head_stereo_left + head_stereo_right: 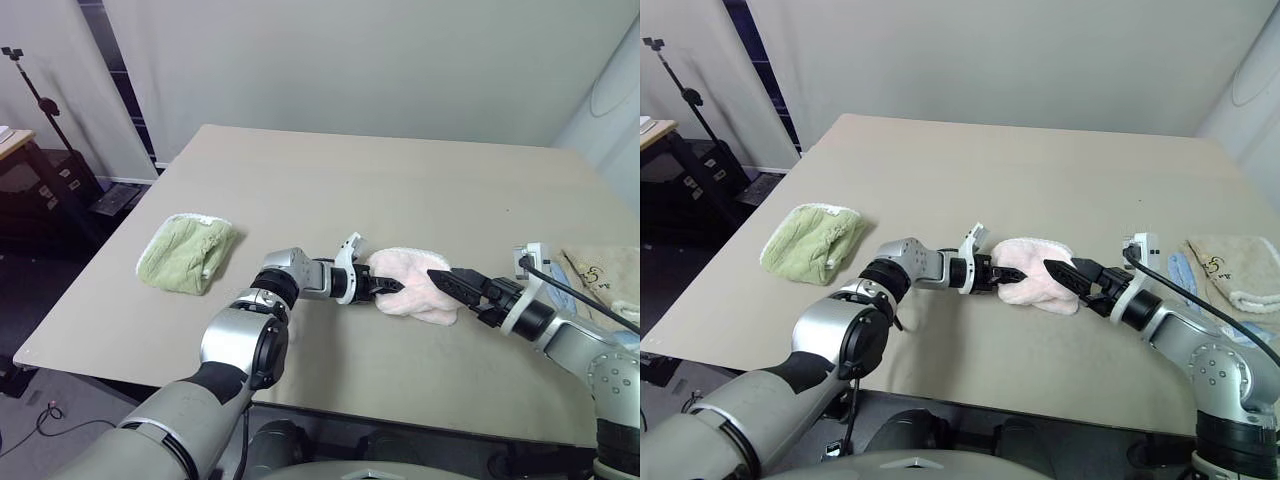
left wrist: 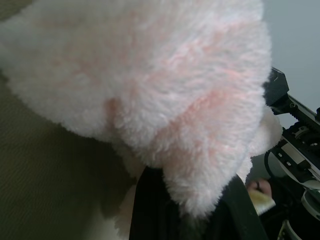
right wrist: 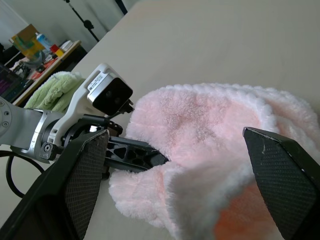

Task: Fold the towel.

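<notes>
A: where's the towel (image 1: pixel 415 285)?
B: pink one, bunched into a lump near middle of the table (image 1: pixel 330 170), toward the near edge. Not flat; folds piled up, white-trimmed edge showing on top.

A: L side?
B: left gripper (image 1: pixel 392 287) reaches in from the left, fingers clamped tight on the towel's left edge. Wrist cam: pink pile bulging over the black fingers (image 2: pixel 155 210).

A: R side?
B: right gripper (image 1: pixel 452 285) comes in from the right, jaws spread wide, one finger (image 3: pixel 82 175) each side of the towel's right end. Pads apart from the cloth as far as I can see, no grip.

A: other stuff on the table?
B: green towel (image 1: pixel 187 252) crumpled at left, well apart from pink. Beige towel (image 1: pixel 1235 270) w/ dark mark at right edge.
</notes>
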Action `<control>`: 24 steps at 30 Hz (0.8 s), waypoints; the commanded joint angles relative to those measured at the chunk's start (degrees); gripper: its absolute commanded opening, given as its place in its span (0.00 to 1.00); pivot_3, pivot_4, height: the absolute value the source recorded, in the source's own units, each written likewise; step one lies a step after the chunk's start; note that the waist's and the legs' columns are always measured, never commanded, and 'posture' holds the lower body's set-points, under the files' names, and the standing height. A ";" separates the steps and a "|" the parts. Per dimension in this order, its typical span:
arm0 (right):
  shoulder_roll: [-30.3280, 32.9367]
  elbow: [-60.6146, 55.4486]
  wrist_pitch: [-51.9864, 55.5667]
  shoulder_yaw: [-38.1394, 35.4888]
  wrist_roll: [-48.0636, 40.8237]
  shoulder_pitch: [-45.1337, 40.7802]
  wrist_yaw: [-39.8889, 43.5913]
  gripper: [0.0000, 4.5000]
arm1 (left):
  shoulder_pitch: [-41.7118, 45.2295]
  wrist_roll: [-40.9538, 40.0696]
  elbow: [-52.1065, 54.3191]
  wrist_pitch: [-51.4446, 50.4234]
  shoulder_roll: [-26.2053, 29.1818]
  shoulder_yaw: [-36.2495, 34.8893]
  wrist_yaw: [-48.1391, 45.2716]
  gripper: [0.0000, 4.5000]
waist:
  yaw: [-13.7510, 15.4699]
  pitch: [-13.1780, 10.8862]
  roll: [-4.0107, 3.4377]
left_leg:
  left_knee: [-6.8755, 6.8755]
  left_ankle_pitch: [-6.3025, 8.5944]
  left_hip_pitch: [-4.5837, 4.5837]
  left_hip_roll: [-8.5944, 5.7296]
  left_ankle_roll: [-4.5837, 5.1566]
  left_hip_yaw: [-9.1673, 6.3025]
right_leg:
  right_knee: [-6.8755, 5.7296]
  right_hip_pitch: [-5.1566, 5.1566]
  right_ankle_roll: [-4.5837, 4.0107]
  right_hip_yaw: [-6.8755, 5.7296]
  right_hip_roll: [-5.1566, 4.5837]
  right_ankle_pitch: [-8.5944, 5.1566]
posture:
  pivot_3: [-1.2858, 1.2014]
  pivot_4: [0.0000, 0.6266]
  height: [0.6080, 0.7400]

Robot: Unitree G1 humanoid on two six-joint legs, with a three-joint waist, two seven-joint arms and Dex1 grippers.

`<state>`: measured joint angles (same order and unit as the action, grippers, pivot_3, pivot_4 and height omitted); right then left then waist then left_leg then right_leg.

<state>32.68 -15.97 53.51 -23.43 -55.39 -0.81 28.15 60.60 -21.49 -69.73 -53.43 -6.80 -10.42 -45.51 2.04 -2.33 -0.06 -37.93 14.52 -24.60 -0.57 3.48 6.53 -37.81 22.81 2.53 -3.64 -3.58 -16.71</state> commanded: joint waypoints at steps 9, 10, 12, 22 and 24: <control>-2.71 -0.81 -4.16 -0.75 -1.02 -2.46 0.21 1.00 | 3.76 -6.52 10.97 -4.47 7.65 -6.11 -4.64 0.01 | -1.37 -0.03 -0.01 | 0.06 0.00 -0.04 0.00 0.00 0.00 | -0.06 0.06 0.00 0.00 0.01 0.00 | 0.52 0.00 1.00; -3.06 -0.32 -4.50 -0.53 -0.71 -2.73 0.35 1.00 | 3.47 -7.21 13.29 -6.01 8.76 -6.95 -2.76 0.01 | -1.56 -0.03 -0.01 | 0.07 0.00 -0.08 0.01 0.00 0.00 | -0.07 0.03 0.01 0.00 0.01 0.00 | 0.52 0.00 1.00; -3.56 0.13 -4.97 0.05 -0.13 -3.15 0.31 1.00 | 2.43 -8.11 17.43 -8.30 10.03 -7.67 -0.06 0.01 | -1.80 -0.03 -0.02 | 0.06 -0.01 -0.12 0.01 0.00 0.00 | -0.10 0.01 0.17 0.01 0.02 0.09 | 0.52 0.00 1.00; -4.94 9.15 -6.64 5.79 3.33 -11.20 4.32 1.00 | -1.15 -18.72 51.04 -18.18 13.18 -30.29 32.55 0.01 | -2.85 -0.08 -0.03 | 0.05 -0.05 -0.09 0.00 -0.06 0.00 | -0.26 0.02 0.36 0.02 0.04 0.15 | 0.52 0.00 1.00; -5.09 10.81 -6.64 7.49 4.22 -12.77 5.85 1.00 | -2.58 -20.65 57.72 -18.91 12.85 -34.31 38.38 0.01 | -2.93 -0.09 -0.03 | 0.04 -0.05 -0.08 0.00 -0.07 0.00 | -0.27 0.01 0.44 0.02 0.05 0.20 | 0.52 0.00 1.00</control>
<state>27.82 -5.12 47.89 -16.57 -51.71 -12.00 32.46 58.05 -39.59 -17.27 -71.97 5.84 -41.75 -11.32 -0.89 -2.42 -0.09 -37.90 14.47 -24.67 -0.57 3.40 6.53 -38.09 22.82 2.97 -3.61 -3.52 -16.51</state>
